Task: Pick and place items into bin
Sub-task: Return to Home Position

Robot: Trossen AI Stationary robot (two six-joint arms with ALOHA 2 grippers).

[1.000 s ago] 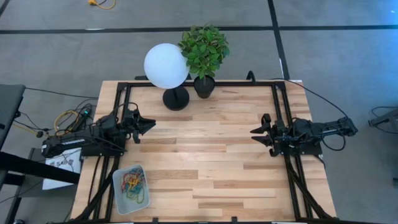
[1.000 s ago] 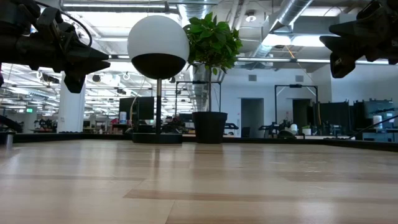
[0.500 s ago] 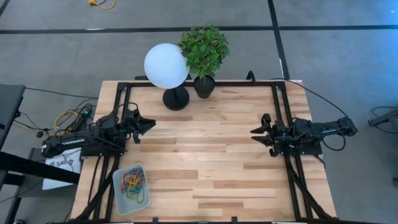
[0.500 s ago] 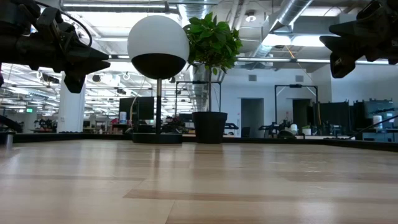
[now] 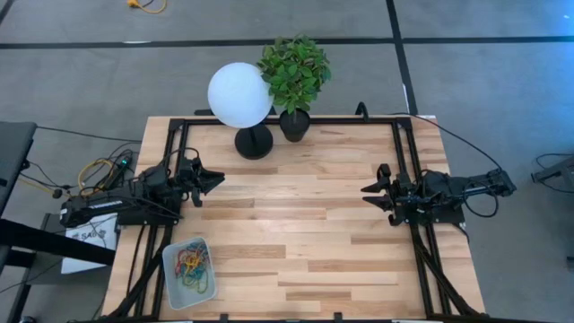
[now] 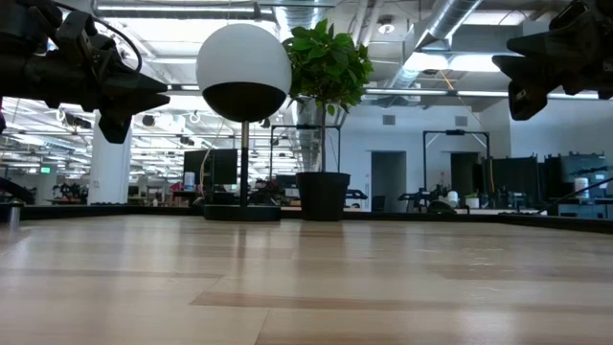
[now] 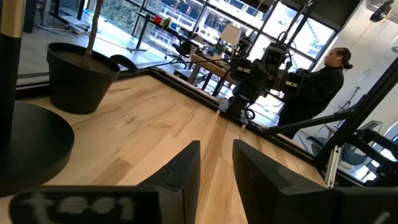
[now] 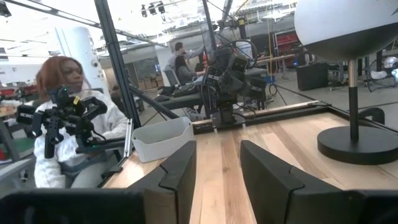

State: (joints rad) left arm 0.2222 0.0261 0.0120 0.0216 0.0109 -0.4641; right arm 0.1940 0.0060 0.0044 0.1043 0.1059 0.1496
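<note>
Rubber bands [image 5: 191, 265] lay in the bin [image 5: 169, 276]; left gripper [image 5: 215, 184] hovered near the bin, right gripper [image 5: 366, 196] well apart from it, both with fingers slightly parted, empty

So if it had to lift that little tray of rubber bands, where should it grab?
Probably the bin by a long wall, from straight above: its top is open and the wall is thin, so one finger of the left tool could slip inside, beside the rubber bands, and one outside.
</note>
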